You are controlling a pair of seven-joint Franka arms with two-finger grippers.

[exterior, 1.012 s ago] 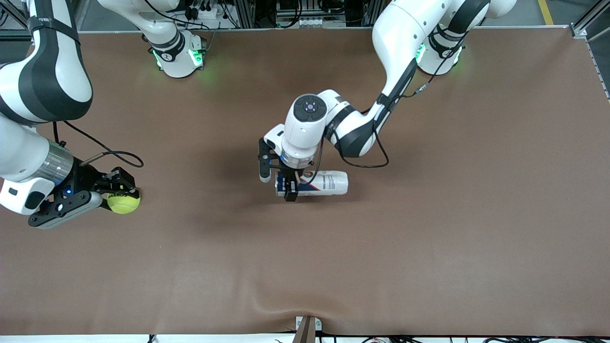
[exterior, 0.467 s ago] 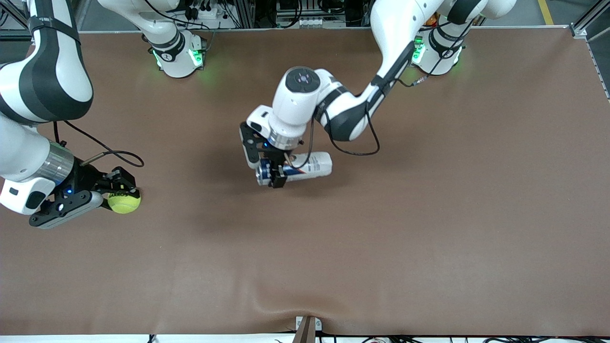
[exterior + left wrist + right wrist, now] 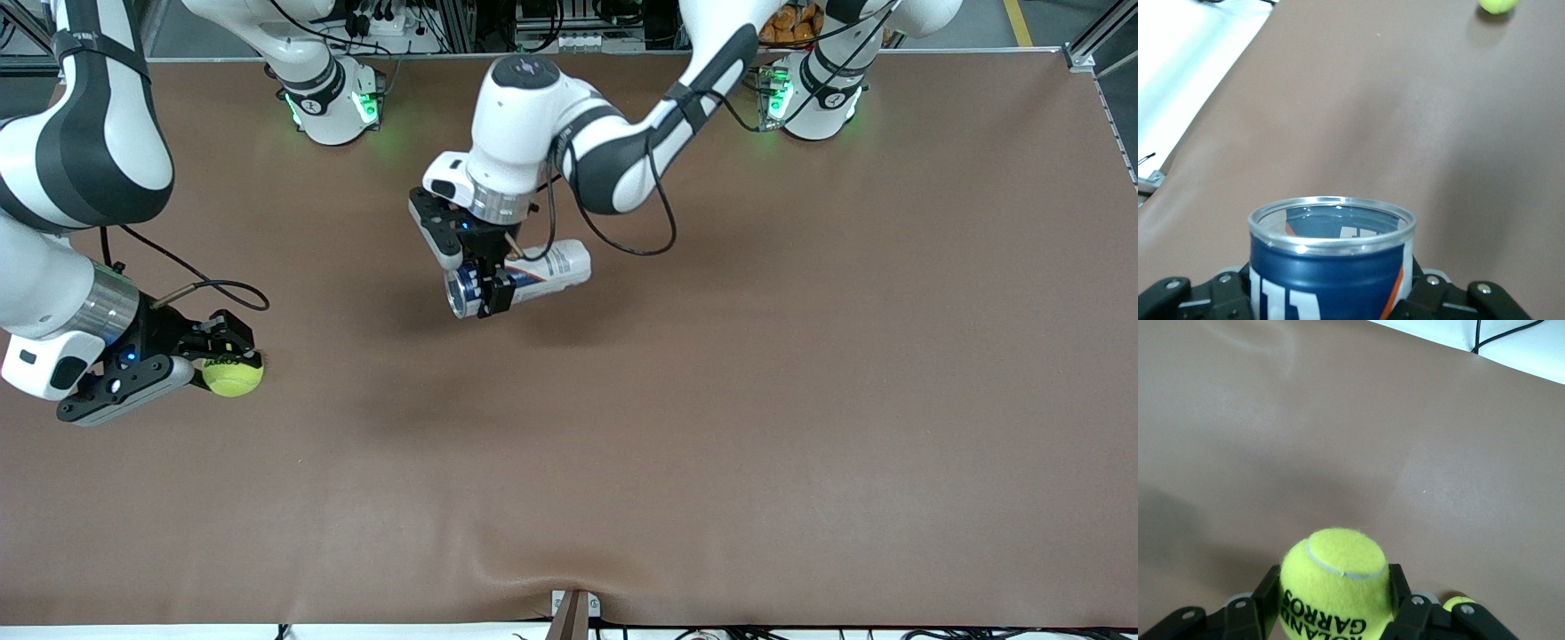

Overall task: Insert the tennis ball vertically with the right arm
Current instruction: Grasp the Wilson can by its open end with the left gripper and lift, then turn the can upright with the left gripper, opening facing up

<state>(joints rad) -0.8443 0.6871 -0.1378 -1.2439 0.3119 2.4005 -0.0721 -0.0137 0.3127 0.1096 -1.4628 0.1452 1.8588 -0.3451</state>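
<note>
Though lifted, can (image 3: 516, 278) empty inside.

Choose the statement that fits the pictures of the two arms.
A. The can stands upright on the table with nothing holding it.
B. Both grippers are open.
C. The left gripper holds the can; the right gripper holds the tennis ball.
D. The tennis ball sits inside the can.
C: the left gripper is shut on the can, and the right gripper is shut on the tennis ball.

The left gripper (image 3: 484, 286) is clamped around a blue-and-white cylindrical ball can (image 3: 520, 277), holding it tilted on its side over the middle of the brown tabletop (image 3: 800, 400). Toward the right arm's end, the right gripper (image 3: 220, 360) grips a yellow-green felt tennis ball (image 3: 233, 375).
</note>
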